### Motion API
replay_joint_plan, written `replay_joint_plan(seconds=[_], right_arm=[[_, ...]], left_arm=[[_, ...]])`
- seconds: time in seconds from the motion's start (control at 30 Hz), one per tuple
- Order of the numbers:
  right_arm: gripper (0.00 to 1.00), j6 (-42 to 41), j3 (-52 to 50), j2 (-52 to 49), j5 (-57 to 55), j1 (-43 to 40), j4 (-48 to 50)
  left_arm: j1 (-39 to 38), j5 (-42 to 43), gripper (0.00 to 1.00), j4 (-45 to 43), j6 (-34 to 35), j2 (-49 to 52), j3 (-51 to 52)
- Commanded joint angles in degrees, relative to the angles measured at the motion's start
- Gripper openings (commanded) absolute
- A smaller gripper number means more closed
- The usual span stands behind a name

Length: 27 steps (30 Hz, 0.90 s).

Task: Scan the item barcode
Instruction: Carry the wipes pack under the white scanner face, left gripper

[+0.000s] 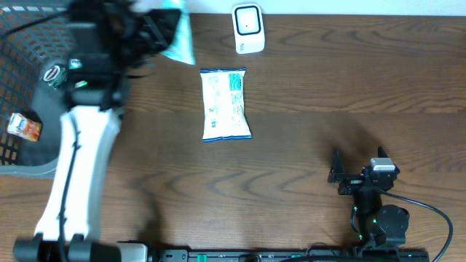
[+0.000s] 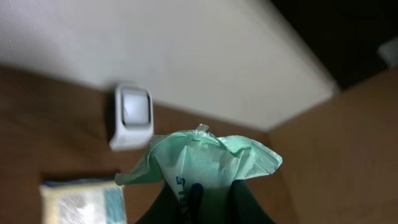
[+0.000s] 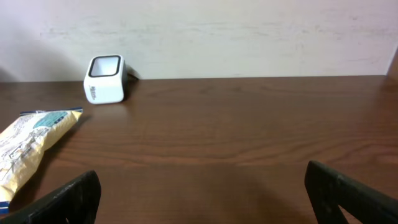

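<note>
Left gripper (image 2: 208, 198) is clamped on the green packet (image 2: 211, 158), up at the far edge of the table (image 1: 328, 87), just left of the white scanner (image 1: 247, 29) and beside the basket (image 1: 14, 87). Overhead it's a blur, long axis roughly front-to-back. The left wrist cam is clearer: the crimped end sticks out away from the fingers, toward the wall. The right wrist cam doesn't catch it, just the scanner and the blue-white packet (image 3: 28, 146) lying flat. Right gripper (image 3: 202, 193) is wide open, holding nothing
</note>
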State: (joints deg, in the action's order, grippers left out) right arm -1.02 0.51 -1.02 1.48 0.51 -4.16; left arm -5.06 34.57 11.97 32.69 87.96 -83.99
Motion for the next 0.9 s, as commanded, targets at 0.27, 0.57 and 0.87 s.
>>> replay_joint_plan(seconds=[0.27,0.57,0.87], right_arm=[[0.99,-0.61,-0.20,0.24,-0.28,-0.37,-0.11],[0.99,-0.61,-0.20,0.24,-0.28,-0.37,-0.11],[0.99,-0.61,-0.20,0.24,-0.28,-0.37,-0.11]], left_arm=[[-18.97,-23.41,0.08,-0.70,1.09,18.56,-0.57],[-27.87,-35.28,0.08,-8.33,1.05,28.70,-0.57],[-28.24,-35.23,0.77,-9.60,0.44,31.56,-0.59]])
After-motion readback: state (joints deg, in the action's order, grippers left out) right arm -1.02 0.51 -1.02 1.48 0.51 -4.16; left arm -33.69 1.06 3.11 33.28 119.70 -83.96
